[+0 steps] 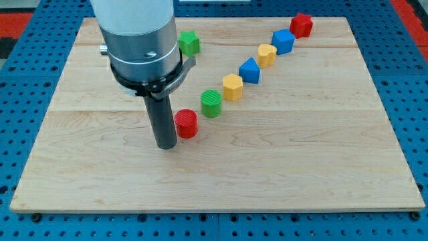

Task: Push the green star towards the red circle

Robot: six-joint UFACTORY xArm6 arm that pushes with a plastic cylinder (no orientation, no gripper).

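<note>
Rod work now: our tip (166, 145) sits just left of the red circle (186, 124), no fingers on this arm to judge, so we should circle behind the far green star (189, 43) and shove it nearward along the bench (301, 161).

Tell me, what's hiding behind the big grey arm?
The green star peeks out at the arm's right edge, near the view's top; part of it may be covered. Whatever else lies behind the arm can't be seen. My tip sits just left of the red circle.
</note>
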